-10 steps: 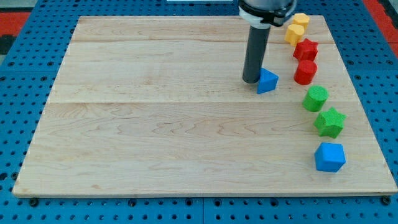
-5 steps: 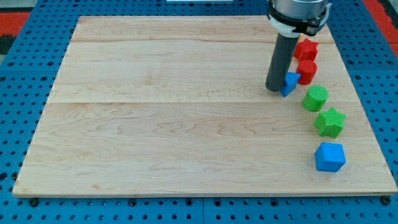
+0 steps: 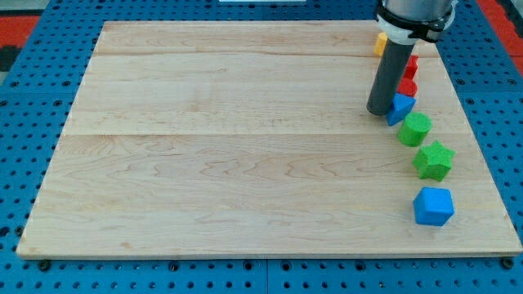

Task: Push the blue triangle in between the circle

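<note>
The blue triangle (image 3: 400, 108) lies at the right side of the wooden board (image 3: 245, 139). It sits between a red round block (image 3: 408, 88) above it and a green round block (image 3: 414, 129) below it, close to both. My tip (image 3: 379, 112) rests against the triangle's left side. The rod hides part of the red blocks and most of the yellow ones.
A red block (image 3: 411, 65) and a yellow block (image 3: 380, 42) peek out beside the rod near the top right. A green star-shaped block (image 3: 433, 160) and a blue cube-like block (image 3: 432, 206) continue the curved row down the right edge.
My tip has moved right and pushed the blue triangle right, from left of the row into the gap between the red and green round blocks.
</note>
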